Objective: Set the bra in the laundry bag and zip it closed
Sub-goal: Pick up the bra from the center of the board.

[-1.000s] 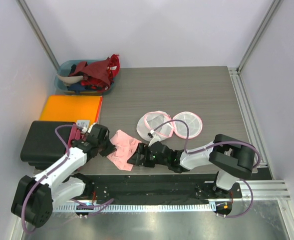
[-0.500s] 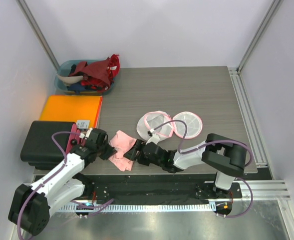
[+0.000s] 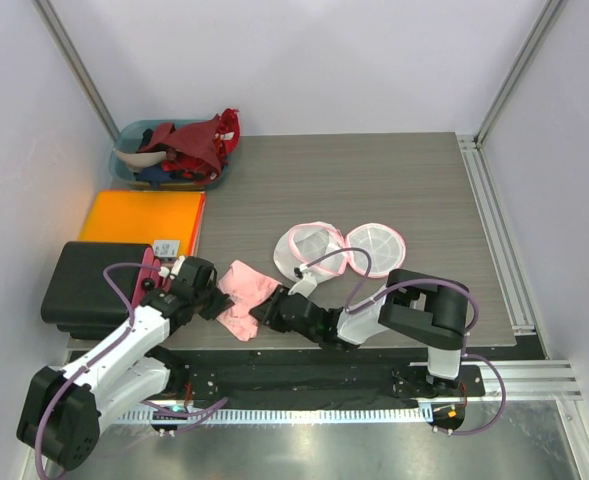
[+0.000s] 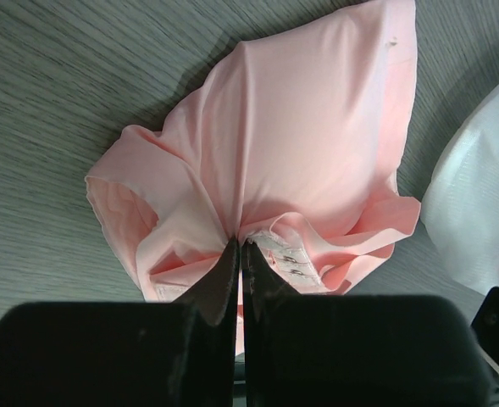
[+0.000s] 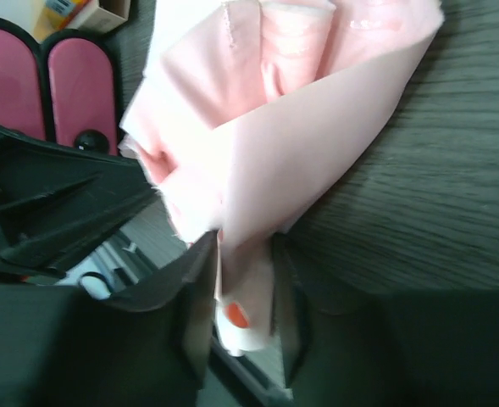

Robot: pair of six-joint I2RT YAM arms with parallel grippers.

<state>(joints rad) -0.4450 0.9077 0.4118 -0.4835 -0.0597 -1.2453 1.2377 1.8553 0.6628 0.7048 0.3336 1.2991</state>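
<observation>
Holding what, those jaws?
— The pink bra: left jaws shut tight on one edge, right jaws still closing on a fold opposite.
And the laundry bag?
— Spread open on the worktop, just beyond the bra.

No legible text, label or number anywhere

The right gripper moved left to the right edge of the soft pink fabric bra and narrowed its jaws around it. The bra bunched into a narrower heap.
</observation>
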